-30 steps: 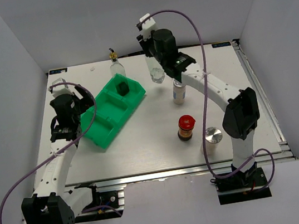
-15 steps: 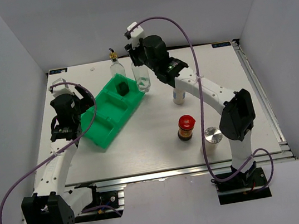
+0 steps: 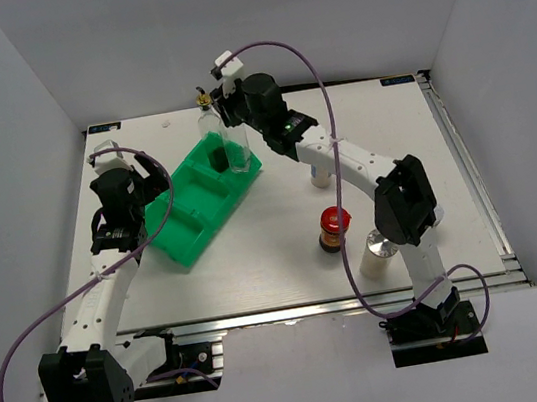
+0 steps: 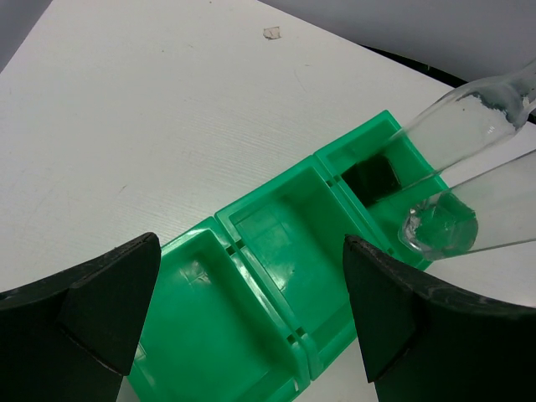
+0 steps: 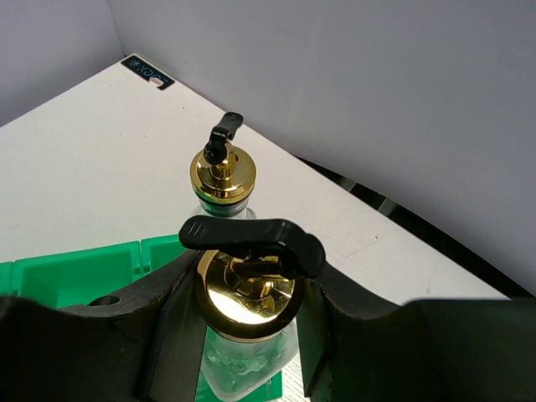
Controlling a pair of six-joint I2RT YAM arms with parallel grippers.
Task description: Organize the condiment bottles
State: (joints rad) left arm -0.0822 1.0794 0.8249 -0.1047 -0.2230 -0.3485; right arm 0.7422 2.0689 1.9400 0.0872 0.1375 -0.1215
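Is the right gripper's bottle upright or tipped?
Upright: the right gripper holds the bottle by the neck, pourer on top, base over the tray.

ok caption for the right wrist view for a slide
Right tool holding a gold-pourer glass bottle over the green tray, second bottle standing behind

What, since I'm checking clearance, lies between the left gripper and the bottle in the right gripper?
The green tray: it spans the stretch from the open left gripper to the held clear bottle, as the top view shows.
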